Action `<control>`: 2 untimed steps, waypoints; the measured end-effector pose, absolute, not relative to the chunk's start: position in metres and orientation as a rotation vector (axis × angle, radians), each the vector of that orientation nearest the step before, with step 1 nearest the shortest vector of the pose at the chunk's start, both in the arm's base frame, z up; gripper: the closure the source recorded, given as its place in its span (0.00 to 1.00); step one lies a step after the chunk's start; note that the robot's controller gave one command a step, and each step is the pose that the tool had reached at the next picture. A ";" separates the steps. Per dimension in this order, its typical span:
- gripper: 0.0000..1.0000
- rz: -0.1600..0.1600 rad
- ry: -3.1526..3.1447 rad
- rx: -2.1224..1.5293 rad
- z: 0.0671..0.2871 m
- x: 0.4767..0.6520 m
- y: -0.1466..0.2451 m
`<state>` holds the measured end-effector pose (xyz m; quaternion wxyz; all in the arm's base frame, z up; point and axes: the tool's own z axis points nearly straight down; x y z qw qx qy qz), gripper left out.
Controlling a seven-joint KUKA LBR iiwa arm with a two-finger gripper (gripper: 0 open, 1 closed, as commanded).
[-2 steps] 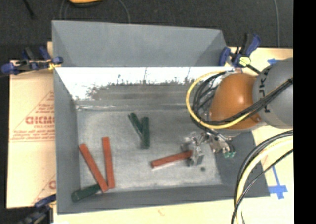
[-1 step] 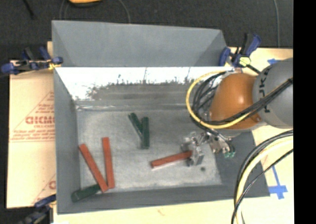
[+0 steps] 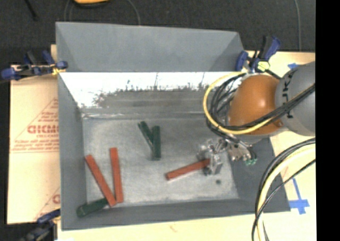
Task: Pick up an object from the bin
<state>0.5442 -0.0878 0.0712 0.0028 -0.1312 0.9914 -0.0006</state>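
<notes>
In the grey metal bin [image 3: 69,144], the gripper [image 3: 213,163] sits low at the right end of a flat red-brown stick [image 3: 183,172] lying right of centre on the floor. Whether the claw is spread or pinching cannot be told. Three dark green sticks [image 3: 151,139] lie well apart from the red-brown one, to the left.

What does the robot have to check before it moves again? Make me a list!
1. Gripper at a thing: ok. It is at the right end of the red stick, on the right side of the bin.
2. Stick really gripped: cannot tell.
3. Nothing lying on the red stick: ok.
4. Green sticks out of the way: ok, they lie apart, to its left.
5. Two red sticks at the left out of the way: ok, far off.
</notes>
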 end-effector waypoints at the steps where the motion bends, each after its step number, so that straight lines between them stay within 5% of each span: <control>1: 1.00 0.001 3.118 -0.406 0.124 0.549 -0.081; 2: 1.00 0.000 3.097 -0.503 0.222 0.554 -0.048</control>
